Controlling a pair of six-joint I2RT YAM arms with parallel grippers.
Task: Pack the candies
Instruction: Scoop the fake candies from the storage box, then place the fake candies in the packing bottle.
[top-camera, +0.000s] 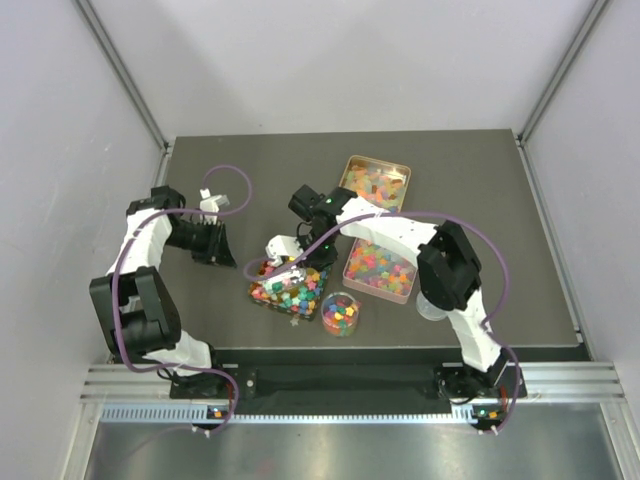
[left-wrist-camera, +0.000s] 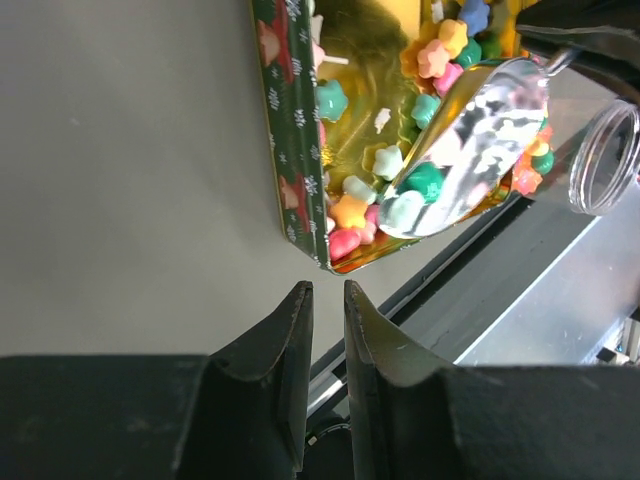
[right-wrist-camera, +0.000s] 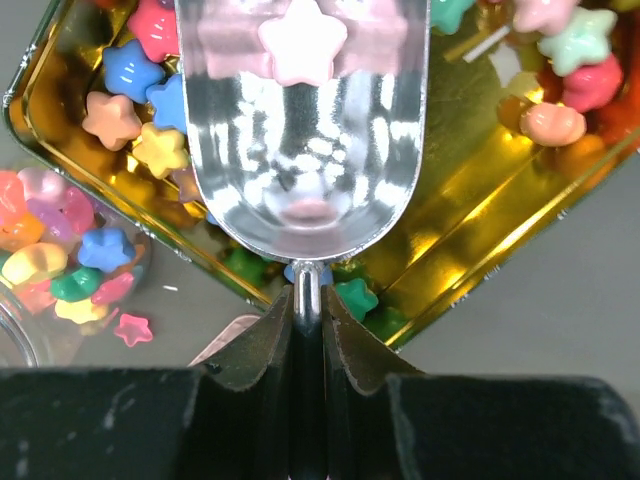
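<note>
My right gripper (right-wrist-camera: 308, 300) clamped the handle of the metal scoop (right-wrist-camera: 300, 150), a pink star candy (right-wrist-camera: 303, 40) in its bowl beyond the fingers, other candies (right-wrist-camera: 130, 70) in the gold-lined tin (right-wrist-camera: 480, 230) below. My left gripper (left-wrist-camera: 328, 300) stood slightly apart, empty.

Bright, even overhead light left only soft shadows on the table (top-camera: 500, 200). Glare streaked the metal scoop (right-wrist-camera: 305, 150) and gold tin (right-wrist-camera: 500, 250) — the candies (right-wrist-camera: 60, 250) at the left edge looked slightly blurred.

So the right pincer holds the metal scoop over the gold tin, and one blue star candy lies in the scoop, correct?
No: the star candy in the scoop is pink, not blue; the right wrist view shows it. The scoop also holds other candies; the rest is right.
</note>
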